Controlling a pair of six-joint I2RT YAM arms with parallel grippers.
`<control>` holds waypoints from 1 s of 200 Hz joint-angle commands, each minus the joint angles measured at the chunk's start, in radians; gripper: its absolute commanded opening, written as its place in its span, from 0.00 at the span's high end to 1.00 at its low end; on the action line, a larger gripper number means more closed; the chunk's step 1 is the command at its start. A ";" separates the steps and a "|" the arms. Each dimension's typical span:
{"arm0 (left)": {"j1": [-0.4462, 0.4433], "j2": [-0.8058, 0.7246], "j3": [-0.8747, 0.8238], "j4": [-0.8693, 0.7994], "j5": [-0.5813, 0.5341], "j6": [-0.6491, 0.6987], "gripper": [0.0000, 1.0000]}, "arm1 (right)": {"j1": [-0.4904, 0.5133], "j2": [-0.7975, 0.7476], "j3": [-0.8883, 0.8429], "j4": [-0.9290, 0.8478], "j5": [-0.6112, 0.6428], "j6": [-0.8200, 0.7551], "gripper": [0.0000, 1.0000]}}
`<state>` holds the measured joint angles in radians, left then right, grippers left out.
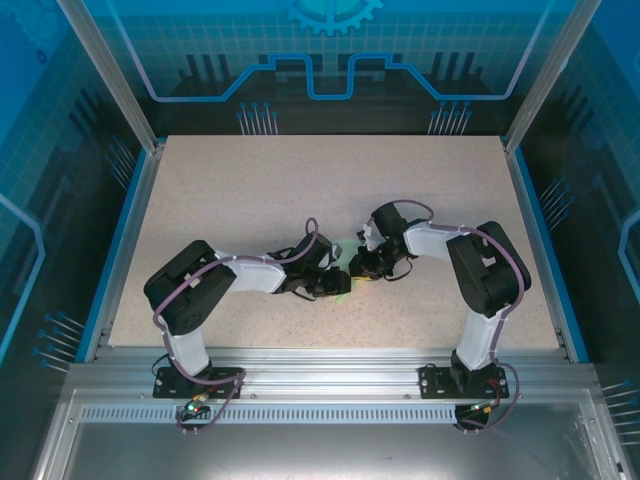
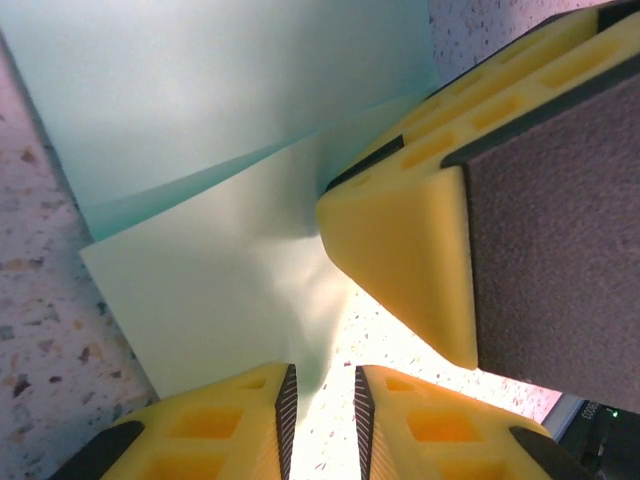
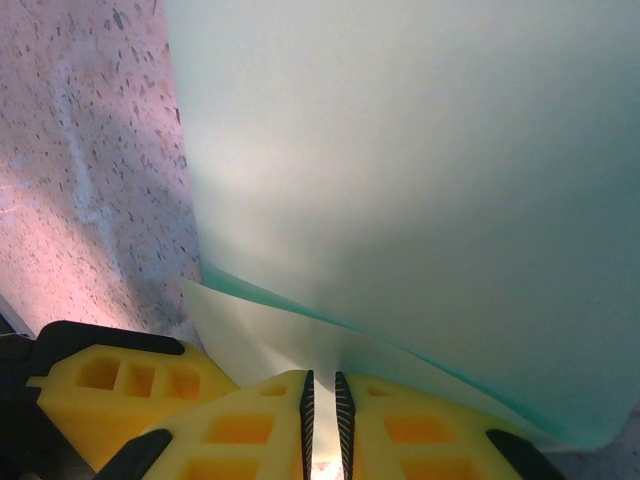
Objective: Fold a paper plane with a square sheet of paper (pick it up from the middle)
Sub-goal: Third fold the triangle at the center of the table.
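The square sheet of paper (image 1: 347,264) is pale mint green and sits mid-table between the two gripper heads, mostly hidden by them. In the left wrist view the sheet (image 2: 220,290) is folded, with a lighter flap lying over a greener layer. My left gripper (image 2: 325,378) stands slightly open; the flap's edge dips into the gap against the left pad, and table shows between the pads. My right gripper (image 3: 322,380) is slightly open, with the lower flap dipping between its pads while the upper layer bows above it. Its yellow fingers (image 2: 400,240) reach in close beside the left ones.
The speckled beige table (image 1: 300,180) has a raised blue rim (image 1: 128,230) on both sides and an aluminium rail (image 1: 320,360) at the near edge. Both arms bend inward and meet at the centre, so the two gripper heads (image 1: 350,275) almost touch.
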<state>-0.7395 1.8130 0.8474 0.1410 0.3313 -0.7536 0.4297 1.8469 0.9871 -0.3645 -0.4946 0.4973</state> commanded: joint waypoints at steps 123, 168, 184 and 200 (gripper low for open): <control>0.004 0.054 0.022 -0.138 0.030 0.103 0.85 | 0.032 -0.038 -0.060 0.036 0.037 0.050 0.93; 0.003 0.073 0.036 -0.199 0.008 0.129 0.88 | -0.031 0.001 -0.075 0.089 0.015 0.032 0.92; 0.003 0.083 0.033 -0.204 0.005 0.132 0.90 | -0.063 -0.002 -0.083 0.100 0.000 0.024 0.92; 0.003 0.092 0.030 -0.213 -0.004 0.135 0.91 | -0.096 -0.011 -0.091 0.110 -0.014 0.017 0.91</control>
<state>-0.7349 1.8427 0.8932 0.0582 0.3458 -0.6498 0.4038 1.8206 0.9165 -0.2928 -0.5343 0.5320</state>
